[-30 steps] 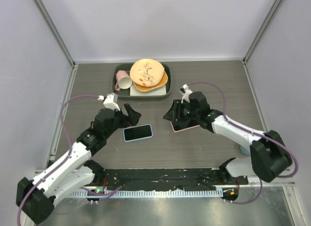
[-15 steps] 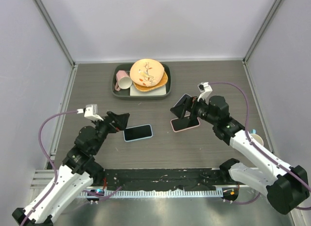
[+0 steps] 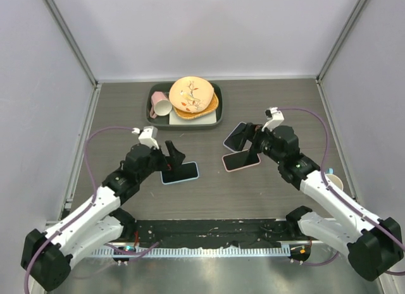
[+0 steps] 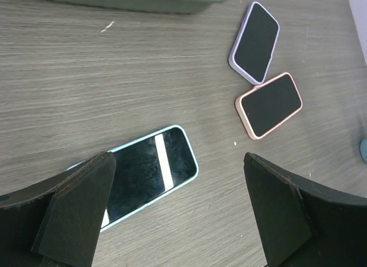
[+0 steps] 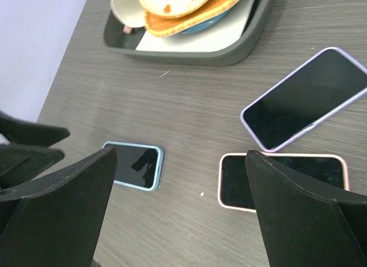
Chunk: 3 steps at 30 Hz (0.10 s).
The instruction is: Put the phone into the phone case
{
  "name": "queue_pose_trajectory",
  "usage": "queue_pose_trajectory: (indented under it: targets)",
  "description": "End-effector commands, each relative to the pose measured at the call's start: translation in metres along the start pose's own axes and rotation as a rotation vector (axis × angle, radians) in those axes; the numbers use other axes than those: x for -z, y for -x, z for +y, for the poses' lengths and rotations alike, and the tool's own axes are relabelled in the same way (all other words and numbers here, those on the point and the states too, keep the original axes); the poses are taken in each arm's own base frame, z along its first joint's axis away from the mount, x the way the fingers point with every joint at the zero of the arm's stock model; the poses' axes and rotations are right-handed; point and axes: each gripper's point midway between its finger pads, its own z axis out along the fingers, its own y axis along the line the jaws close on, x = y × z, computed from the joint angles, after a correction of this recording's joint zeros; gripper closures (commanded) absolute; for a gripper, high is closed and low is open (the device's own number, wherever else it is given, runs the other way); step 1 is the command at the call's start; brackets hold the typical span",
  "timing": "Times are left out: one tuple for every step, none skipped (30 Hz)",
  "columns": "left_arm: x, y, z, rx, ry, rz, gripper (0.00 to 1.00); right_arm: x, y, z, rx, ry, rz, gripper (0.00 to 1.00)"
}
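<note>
Three phones lie flat on the table, each a dark screen inside a coloured phone case rim. The light blue one (image 3: 180, 172) (image 4: 146, 172) (image 5: 133, 165) is left of centre. The pink one (image 3: 241, 161) (image 4: 269, 104) (image 5: 232, 184) lies right of centre, and the purple one (image 3: 234, 138) (image 4: 255, 41) (image 5: 304, 99) just behind it. My left gripper (image 3: 174, 156) (image 4: 179, 161) hovers open over the blue one's near end. My right gripper (image 3: 248, 141) (image 5: 180, 155) hangs open above the pink and purple ones, holding nothing.
A dark tray (image 3: 215, 120) (image 5: 189, 51) at the back holds stacked plates (image 3: 192, 94) and a pink mug (image 3: 161, 106). A cup (image 3: 332, 180) stands by the right wall. Grey walls enclose three sides.
My right gripper rose off the pink phone, spread wide and drew back to the right. My left arm pulled back, then came forward again over the blue phone.
</note>
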Motion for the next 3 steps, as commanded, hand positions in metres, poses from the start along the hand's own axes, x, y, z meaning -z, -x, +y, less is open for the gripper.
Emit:
queue_pose_trajectory:
  targets:
    - [0.001, 0.029, -0.034, -0.048, -0.149, -0.074, 0.00, 0.007, 0.025, -0.024, 0.009, -0.134, -0.129, 0.00]
    - [0.001, 0.029, -0.034, -0.054, -0.149, -0.077, 0.00, 0.008, 0.027, -0.027, 0.010, -0.154, -0.147, 0.00]
    - [0.001, 0.031, -0.031, -0.054, -0.134, -0.088, 0.00, 0.010, 0.027, -0.034, 0.020, -0.183, -0.157, 0.01]
